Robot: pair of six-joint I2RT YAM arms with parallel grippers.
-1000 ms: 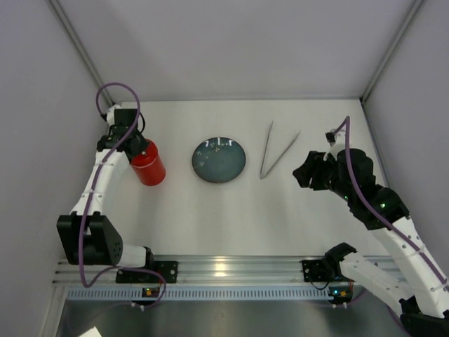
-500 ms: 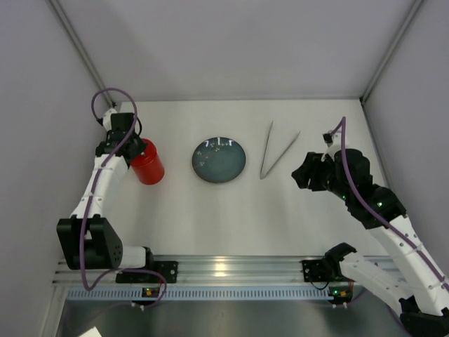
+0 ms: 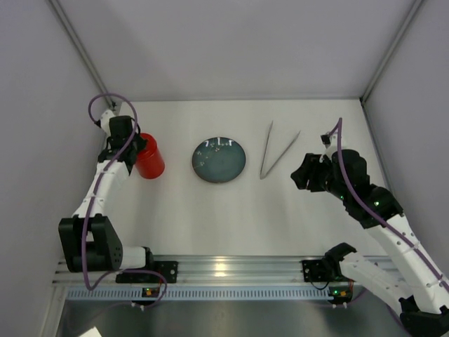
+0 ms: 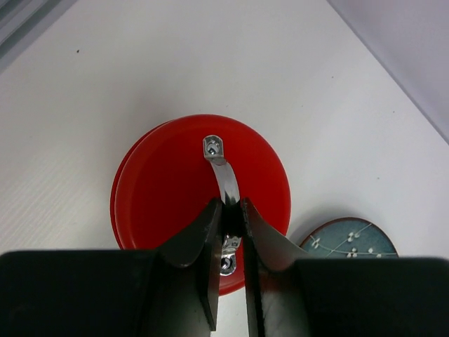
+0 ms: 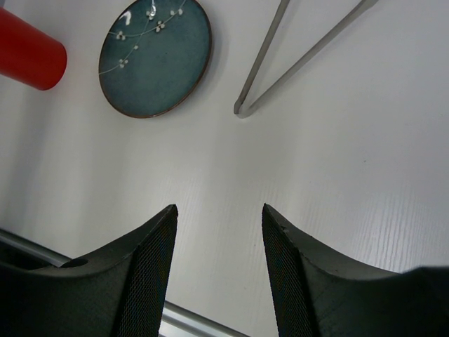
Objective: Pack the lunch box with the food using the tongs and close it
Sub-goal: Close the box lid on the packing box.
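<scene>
Left gripper (image 4: pixel 229 210): I see its jaws clamped on the lid's (image 4: pixel 175 175) grey strip (image 4: pixel 226 175).
Lunch box (image 3: pixel 150 161): apparently under that lid, left of the plate (image 3: pixel 219 160).
Right gripper (image 5: pixel 219 210): jaws apart, empty.
Tongs (image 5: pixel 242 108): ahead of the right jaws, well apart.

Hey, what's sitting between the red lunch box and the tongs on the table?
The blue-grey plate lies between the lunch box and the tongs, apart from both; the top external view shows it.
</scene>
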